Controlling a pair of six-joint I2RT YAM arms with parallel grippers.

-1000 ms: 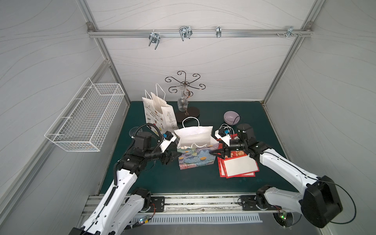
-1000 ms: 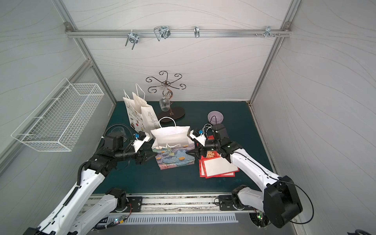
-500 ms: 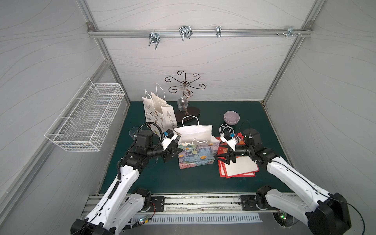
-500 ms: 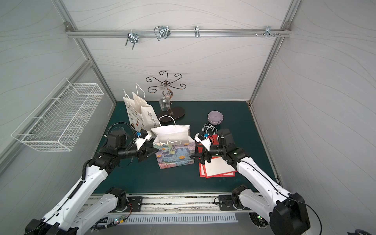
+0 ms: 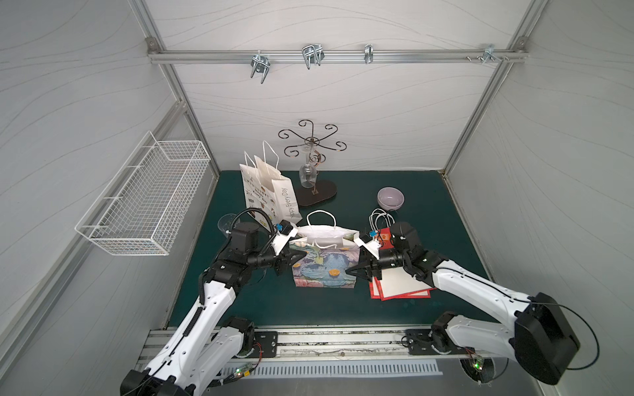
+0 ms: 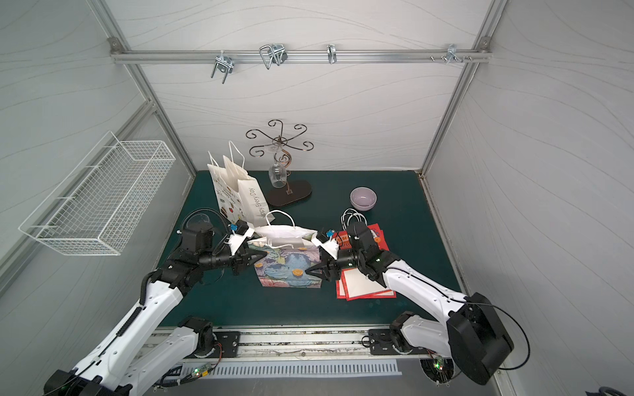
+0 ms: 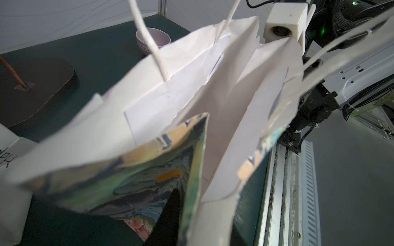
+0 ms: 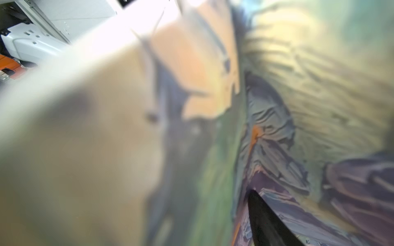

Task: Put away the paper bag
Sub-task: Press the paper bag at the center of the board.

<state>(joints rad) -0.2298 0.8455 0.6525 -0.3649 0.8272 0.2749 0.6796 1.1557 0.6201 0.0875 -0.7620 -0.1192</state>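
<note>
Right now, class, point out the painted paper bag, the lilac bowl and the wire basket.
painted paper bag (image 5: 324,271), in a top view, on its printed front face.
lilac bowl (image 5: 390,205), in a top view, on its near wall.
wire basket (image 5: 147,205), in a top view, on its mesh.

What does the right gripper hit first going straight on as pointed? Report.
The painted paper bag: the right gripper points into its side panel, fingers at that edge. Whether they touch it yet is unclear from the top views.
</note>
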